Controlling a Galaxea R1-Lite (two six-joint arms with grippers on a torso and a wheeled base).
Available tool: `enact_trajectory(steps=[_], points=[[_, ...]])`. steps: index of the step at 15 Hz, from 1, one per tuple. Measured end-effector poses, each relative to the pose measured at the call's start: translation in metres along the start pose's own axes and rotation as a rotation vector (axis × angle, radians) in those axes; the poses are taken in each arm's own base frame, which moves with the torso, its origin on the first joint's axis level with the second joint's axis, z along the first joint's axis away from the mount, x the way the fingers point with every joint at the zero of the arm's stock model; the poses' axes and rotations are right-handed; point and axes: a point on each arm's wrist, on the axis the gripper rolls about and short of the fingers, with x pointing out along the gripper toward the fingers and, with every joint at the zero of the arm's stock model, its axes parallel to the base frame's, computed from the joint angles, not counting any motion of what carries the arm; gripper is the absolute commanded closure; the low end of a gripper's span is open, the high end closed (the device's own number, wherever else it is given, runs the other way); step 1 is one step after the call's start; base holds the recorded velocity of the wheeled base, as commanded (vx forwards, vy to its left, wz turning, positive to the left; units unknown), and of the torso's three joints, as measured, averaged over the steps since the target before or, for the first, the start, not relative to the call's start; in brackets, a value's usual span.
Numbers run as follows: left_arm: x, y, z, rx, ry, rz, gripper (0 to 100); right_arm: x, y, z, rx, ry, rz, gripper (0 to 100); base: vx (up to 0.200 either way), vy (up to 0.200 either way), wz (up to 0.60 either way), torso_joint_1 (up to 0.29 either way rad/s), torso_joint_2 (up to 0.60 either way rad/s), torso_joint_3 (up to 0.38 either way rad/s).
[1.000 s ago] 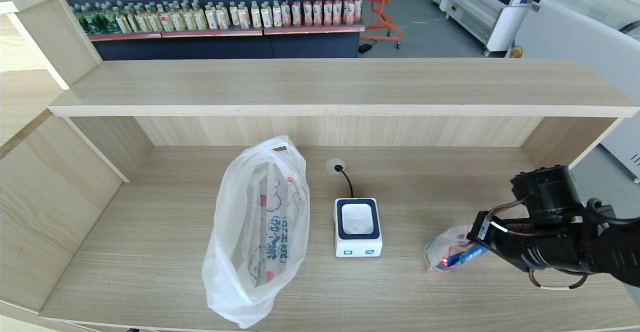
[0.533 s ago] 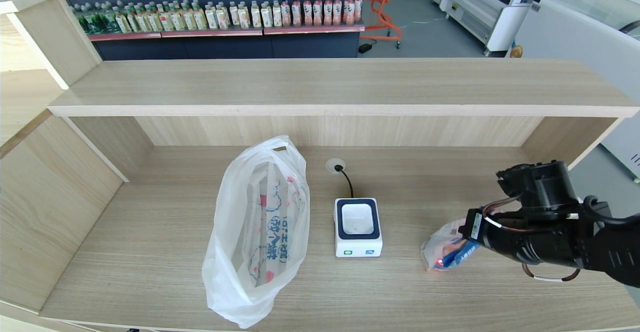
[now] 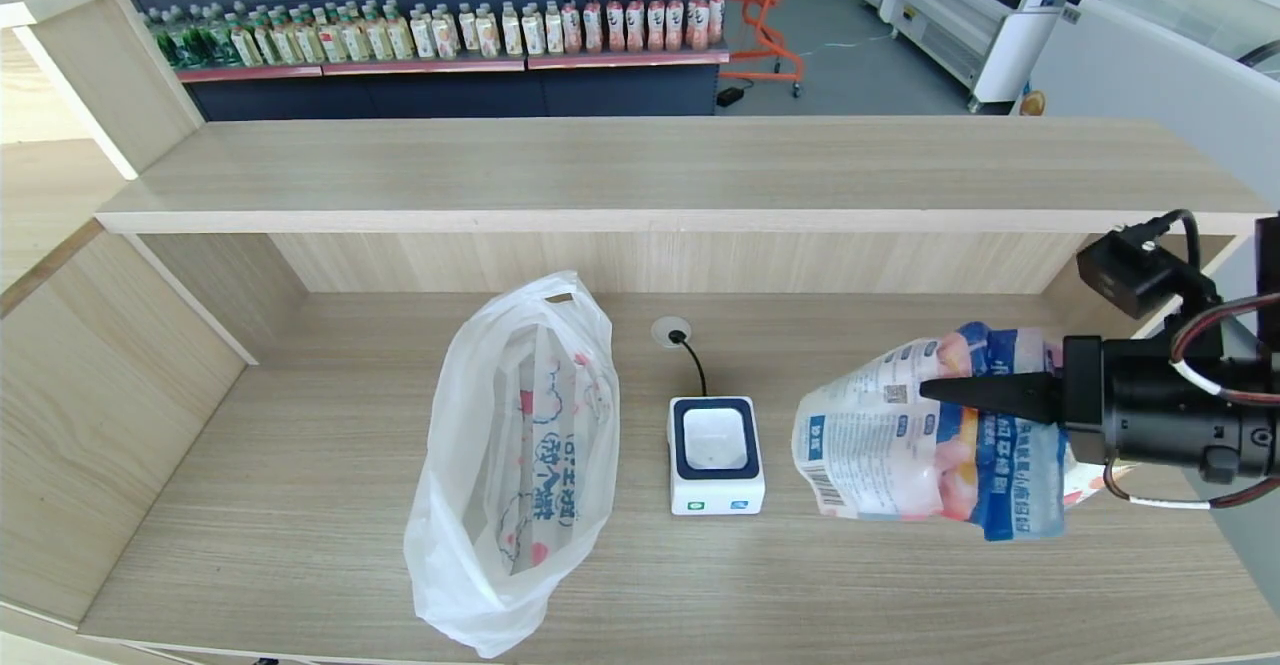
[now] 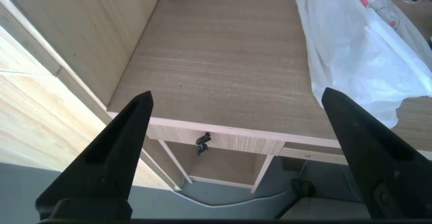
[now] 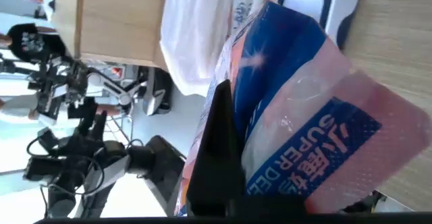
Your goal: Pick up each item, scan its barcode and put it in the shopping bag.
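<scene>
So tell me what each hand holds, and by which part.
The right hand clamps the packet across its upper part, away from the barcode corner. The left hand is open, holding nothing.

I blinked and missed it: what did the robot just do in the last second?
The right end effector, shut on the snack packet, raised it off the counter and turned it. The packet now hangs in the air to the right of the scanner, barcode side up. The scanner and the shopping bag stayed where they were.
</scene>
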Motion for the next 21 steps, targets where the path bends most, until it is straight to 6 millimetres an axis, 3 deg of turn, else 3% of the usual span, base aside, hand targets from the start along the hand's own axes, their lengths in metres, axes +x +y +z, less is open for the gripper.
enact_trajectory(steps=[4, 6, 11, 16, 21], points=[[0.000, 0.000, 0.000, 0.000, 0.000, 0.000, 0, -0.023, 0.014, 0.012, -0.118, 0.051, 0.398, 100, 0.000, 0.000, 0.00, 0.000, 0.00, 0.000], [0.000, 0.000, 0.000, 0.000, 0.000, 0.000, 0, -0.028, 0.017, 0.015, -0.169, 0.071, 0.507, 100, 0.000, 0.000, 0.00, 0.000, 0.00, 0.000], [0.000, 0.000, 0.000, 0.000, 0.000, 0.000, 0, -0.027, 0.030, 0.007, -0.175, 0.116, 0.566, 100, 0.000, 0.000, 0.00, 0.000, 0.00, 0.000], [0.000, 0.000, 0.000, 0.000, 0.000, 0.000, 0, -0.031, 0.046, 0.002, -0.068, 0.178, 0.610, 100, 0.000, 0.000, 0.00, 0.000, 0.00, 0.000], [0.000, 0.000, 0.000, 0.000, 0.000, 0.000, 0, -0.034, 0.050, 0.002, -0.084, 0.192, 0.641, 100, 0.000, 0.000, 0.00, 0.000, 0.00, 0.000]])
